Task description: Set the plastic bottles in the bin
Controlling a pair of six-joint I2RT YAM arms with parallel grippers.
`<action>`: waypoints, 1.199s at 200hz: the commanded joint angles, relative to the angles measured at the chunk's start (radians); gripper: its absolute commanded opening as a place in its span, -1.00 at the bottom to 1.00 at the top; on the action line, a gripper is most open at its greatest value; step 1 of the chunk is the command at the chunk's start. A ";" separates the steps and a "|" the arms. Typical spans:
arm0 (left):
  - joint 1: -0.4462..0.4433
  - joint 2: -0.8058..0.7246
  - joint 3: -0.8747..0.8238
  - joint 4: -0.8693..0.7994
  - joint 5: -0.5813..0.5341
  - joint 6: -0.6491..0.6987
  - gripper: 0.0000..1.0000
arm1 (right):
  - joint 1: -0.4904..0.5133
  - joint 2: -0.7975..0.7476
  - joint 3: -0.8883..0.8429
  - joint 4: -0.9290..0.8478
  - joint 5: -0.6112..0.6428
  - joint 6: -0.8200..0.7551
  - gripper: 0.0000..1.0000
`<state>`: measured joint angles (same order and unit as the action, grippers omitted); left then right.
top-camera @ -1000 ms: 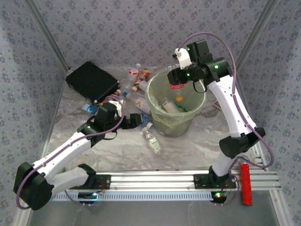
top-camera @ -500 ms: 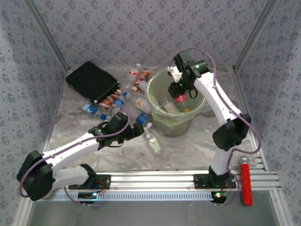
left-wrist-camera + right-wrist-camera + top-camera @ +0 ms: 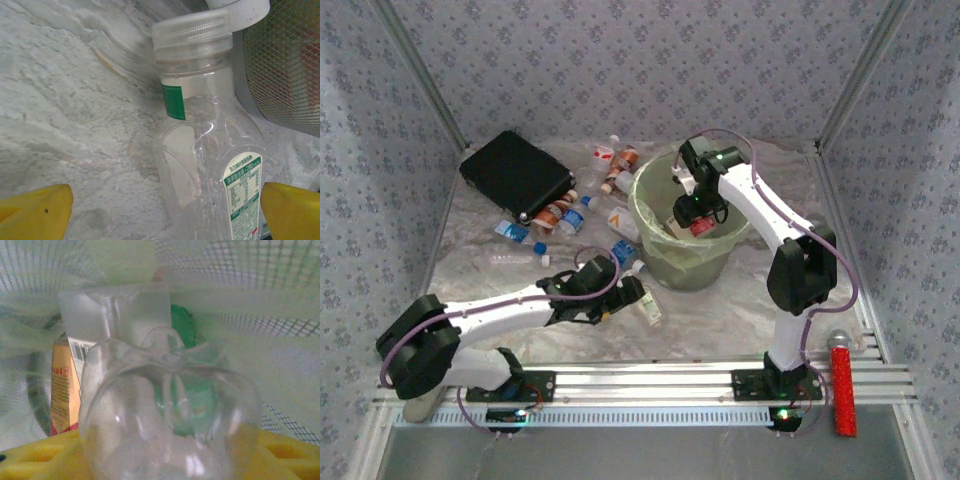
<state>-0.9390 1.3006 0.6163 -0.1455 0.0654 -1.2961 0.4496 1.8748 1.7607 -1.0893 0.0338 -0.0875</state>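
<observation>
Your right arm has dropped from above the rim into the bin [image 3: 655,258], and your left arm has stretched low across the bench [image 3: 740,310] towards the bin's near side. The bin stands upright right of centre, with an orange-labelled bottle [image 3: 62,395] lying inside. The black case [image 3: 515,175] lies at the far left. The right tool [image 3: 692,212] hangs inside the bin with a clear bottle [image 3: 165,410] base-on against its yellow fingers [image 3: 280,455]; you cannot tell whether it grips. The left tool [image 3: 632,296] stands wide open, its fingertips [image 3: 35,210] either side of a green-labelled bottle [image 3: 210,150] lying just beside the bin's wall. More loose bottles [image 3: 570,215] lie scattered between case and bin.
</observation>
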 commanded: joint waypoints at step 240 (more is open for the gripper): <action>-0.142 0.238 0.065 0.134 0.058 -0.085 0.75 | 0.030 -0.300 0.139 0.034 -0.176 0.046 0.73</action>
<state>-1.0653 1.5021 0.6865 -0.0334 0.1116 -1.3483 0.4770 1.5978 1.8919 -1.0641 -0.1287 -0.0601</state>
